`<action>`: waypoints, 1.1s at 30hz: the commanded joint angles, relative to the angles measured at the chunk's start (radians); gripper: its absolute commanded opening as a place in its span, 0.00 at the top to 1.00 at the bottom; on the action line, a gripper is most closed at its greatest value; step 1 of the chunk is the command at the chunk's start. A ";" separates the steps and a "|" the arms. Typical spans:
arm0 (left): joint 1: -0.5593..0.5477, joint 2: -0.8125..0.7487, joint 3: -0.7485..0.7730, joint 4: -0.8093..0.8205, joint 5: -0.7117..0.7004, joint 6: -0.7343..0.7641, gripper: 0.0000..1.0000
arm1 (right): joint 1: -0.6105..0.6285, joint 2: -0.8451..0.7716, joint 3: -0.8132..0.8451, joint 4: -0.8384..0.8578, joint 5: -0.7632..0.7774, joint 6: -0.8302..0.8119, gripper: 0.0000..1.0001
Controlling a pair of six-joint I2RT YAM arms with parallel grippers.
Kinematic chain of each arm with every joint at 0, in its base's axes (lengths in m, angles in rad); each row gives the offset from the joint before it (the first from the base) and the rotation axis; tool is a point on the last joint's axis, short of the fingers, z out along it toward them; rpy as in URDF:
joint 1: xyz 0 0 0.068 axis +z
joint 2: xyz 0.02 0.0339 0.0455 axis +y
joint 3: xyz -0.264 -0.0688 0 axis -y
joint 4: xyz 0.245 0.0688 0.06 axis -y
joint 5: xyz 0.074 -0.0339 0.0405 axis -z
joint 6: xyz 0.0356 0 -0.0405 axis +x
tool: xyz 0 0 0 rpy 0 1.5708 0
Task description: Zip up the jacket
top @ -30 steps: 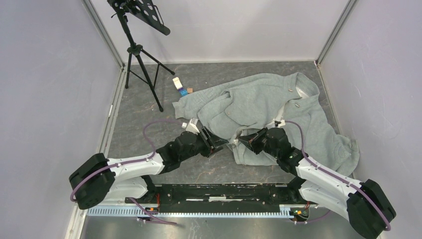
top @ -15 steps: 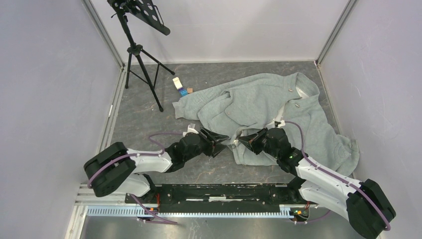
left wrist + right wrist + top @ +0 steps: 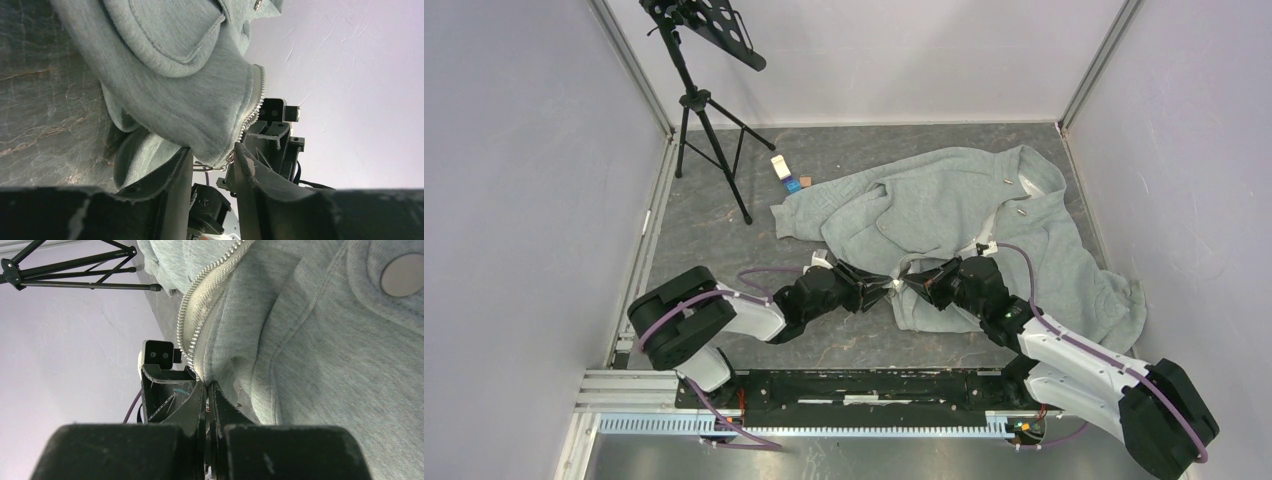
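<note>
Right gripper (image 3: 206,386) clamps jacket (image 3: 964,200) zipper edge at centre frame as anchor. Left gripper (image 3: 211,159) sits half-closed around the adjacent hem corner, grip unconfirmed, probably to mate the ends.

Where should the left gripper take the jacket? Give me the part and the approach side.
Take the jacket at the bottom corner of its front edge, where the zipper teeth end. Come in from the hem side, one finger on each face. That corner sticks out as a thick fold, the left gripper straddles it, and the right gripper is shut on a zipper edge just opposite.
</note>
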 commanded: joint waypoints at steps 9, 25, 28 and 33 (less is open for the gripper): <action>-0.016 0.031 -0.010 0.173 -0.061 0.032 0.85 | -0.003 0.006 0.001 0.029 0.003 0.012 1.00; -0.027 0.114 -0.135 0.507 -0.032 0.202 0.98 | -0.008 -0.027 -0.079 0.140 0.048 0.038 1.00; -0.031 0.124 -0.166 0.547 -0.047 0.226 0.98 | -0.011 -0.048 -0.091 0.173 0.060 0.038 1.00; -0.031 0.118 -0.185 0.563 -0.060 0.233 0.98 | -0.026 -0.069 -0.085 0.156 0.095 -0.029 1.00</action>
